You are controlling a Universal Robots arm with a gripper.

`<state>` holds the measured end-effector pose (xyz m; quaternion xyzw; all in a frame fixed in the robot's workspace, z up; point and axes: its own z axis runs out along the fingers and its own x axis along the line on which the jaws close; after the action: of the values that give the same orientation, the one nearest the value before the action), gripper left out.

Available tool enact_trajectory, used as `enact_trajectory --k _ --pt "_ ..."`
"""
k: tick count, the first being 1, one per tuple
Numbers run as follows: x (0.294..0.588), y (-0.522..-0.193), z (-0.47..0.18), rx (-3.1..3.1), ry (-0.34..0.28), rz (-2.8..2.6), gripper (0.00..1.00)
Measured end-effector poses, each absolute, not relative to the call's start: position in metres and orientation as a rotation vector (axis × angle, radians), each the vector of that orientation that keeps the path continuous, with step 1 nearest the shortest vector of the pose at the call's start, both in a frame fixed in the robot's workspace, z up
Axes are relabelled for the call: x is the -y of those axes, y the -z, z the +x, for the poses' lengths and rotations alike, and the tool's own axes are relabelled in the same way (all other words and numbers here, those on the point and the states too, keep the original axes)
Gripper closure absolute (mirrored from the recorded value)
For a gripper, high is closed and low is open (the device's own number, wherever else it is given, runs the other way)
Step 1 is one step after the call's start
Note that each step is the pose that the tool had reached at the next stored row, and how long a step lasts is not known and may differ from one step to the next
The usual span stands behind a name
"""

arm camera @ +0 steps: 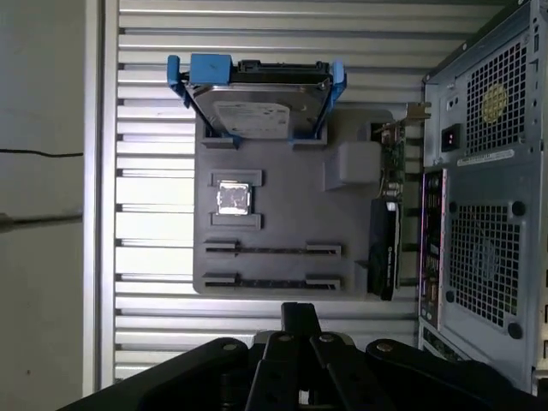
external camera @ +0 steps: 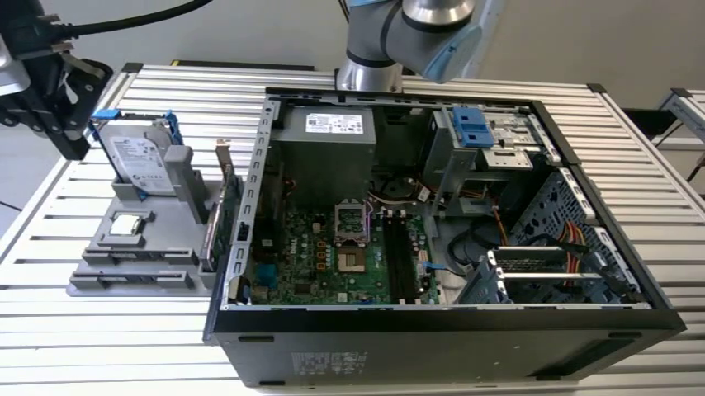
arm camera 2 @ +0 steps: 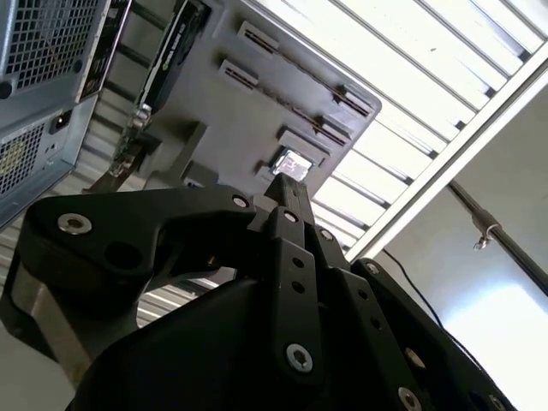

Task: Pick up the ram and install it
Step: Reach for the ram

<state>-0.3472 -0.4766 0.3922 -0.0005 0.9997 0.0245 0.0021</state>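
Hovering above the gray holder (arm camera: pixel 282 210), the gripper (arm camera: pixel 295 310) shows no load, and its jaws are closed. The ram (arm camera: pixel 272 281) stands edge-up in the holder's end slot. Best to align lengthwise, descend straight and grip mid-strip.

Gripper (external camera: pixel 68 136) cropped by exterior view's left edge. Ram (arm camera: pixel 271 250) edge-on in tray (arm camera: pixel 282 214), too thin for detail. Arm (external camera: pixel 430 33) cut off up top.

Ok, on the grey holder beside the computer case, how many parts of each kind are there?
Hard drive: 1
Silver chip: 1
Ram strips: 2
Green card: 1
Total: 5
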Motion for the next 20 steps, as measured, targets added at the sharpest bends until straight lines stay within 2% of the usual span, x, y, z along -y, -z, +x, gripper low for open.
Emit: enact_trajectory --k 20 --pt "0.4837 -0.3922 -0.3538 -3.136 -0.077 -0.001 1.00"
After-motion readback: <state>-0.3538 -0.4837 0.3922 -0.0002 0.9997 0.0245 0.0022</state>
